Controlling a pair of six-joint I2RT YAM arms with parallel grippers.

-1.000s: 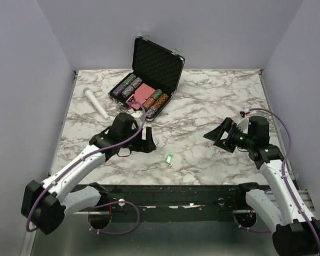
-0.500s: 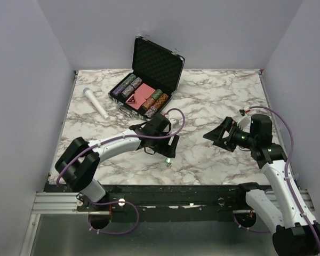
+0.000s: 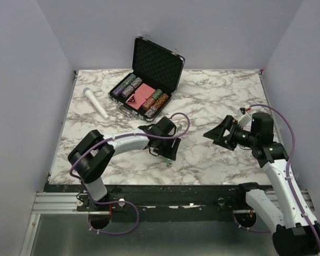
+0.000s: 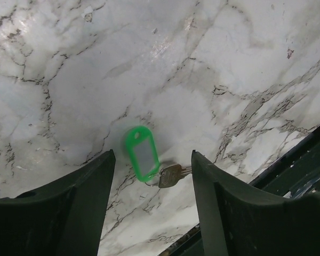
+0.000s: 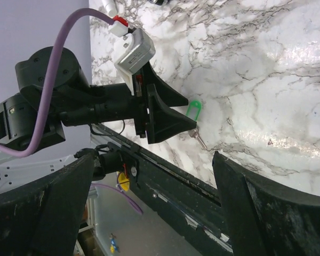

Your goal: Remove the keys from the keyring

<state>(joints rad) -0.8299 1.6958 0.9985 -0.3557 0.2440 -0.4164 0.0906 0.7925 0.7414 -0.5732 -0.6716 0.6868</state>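
A green key tag (image 4: 142,153) lies flat on the marble, joined by a thin keyring (image 4: 151,183) to a brass key (image 4: 172,175) that points at the table's front edge. My left gripper (image 4: 152,156) hangs just above them, open, a finger on each side and nothing between the pads. In the top view the left gripper (image 3: 168,151) covers most of the tag, and only the key (image 3: 170,163) peeks out. My right gripper (image 3: 214,137) hovers wide open to the right, facing the tag (image 5: 193,111) and key (image 5: 199,138).
An open black chip case (image 3: 149,80) with poker chips stands at the back. A white microphone (image 3: 96,104) lies at the back left. The black front rail (image 3: 176,189) runs just in front of the key.
My left arm swung right from beside the tag to directly over it, and its jaws have narrowed somewhat. The right arm has hardly moved.
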